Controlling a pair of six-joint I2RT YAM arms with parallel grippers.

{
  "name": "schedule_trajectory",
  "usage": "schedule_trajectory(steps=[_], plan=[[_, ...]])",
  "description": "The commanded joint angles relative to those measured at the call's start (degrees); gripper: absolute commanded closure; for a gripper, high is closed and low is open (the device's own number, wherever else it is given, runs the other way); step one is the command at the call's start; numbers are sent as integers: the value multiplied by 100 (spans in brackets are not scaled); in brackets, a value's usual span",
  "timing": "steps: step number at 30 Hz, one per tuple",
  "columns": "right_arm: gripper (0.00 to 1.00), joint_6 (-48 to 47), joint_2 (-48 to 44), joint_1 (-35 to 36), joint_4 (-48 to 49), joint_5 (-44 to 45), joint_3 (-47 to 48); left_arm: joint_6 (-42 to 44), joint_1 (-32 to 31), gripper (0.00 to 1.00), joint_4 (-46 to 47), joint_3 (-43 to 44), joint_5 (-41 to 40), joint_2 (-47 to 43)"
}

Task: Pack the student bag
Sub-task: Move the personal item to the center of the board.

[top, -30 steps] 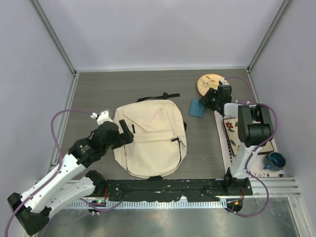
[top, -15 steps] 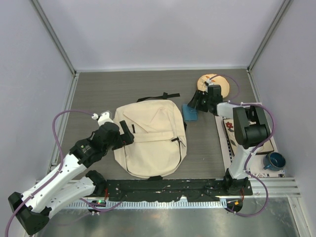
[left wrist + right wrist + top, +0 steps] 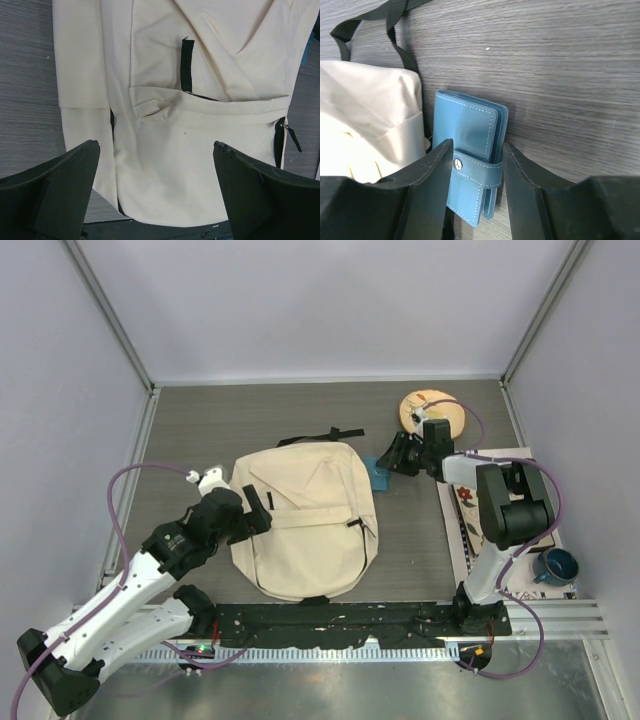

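Listing items, packing job, early stage.

1. Student bag: cream, lies flat mid table, front up, black straps at far end. Looks closed; nothing seen going in yet.
2. Blue wallet: snap-strap type, flat on table just beside bag's far-right edge, poss. touching it.
3. Right gripper: jaws abt half shut, one finger each side of wallet, pressing its long edges as far as wrist view shows. Wallet not lifted.
4. Left gripper: jaws at full width, holds nothing, hovers over bag's front pocket on its left side.

Step in hand (est.): getting wallet to bag. Next move prob. needs an opening first: left claw to raise flap or pocket edge, then right to lift wallet & slide it in w/o snagging fabric.
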Motion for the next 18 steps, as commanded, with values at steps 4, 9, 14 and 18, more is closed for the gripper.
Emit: schedule_trajectory(steps=[4,9,14,18], plan=[[55,185,-379,39,352,-550,-71,-106,24,0,193,-67,76,-73],[68,265,-317,30,467,-664,-133,-132,24,0,193,-93,94,-82],[61,238,-247,30,431,-743,-89,-159,24,0,193,-111,94,-90],[59,221,-185,47,414,-892,-45,-167,24,0,211,-137,103,-82]])
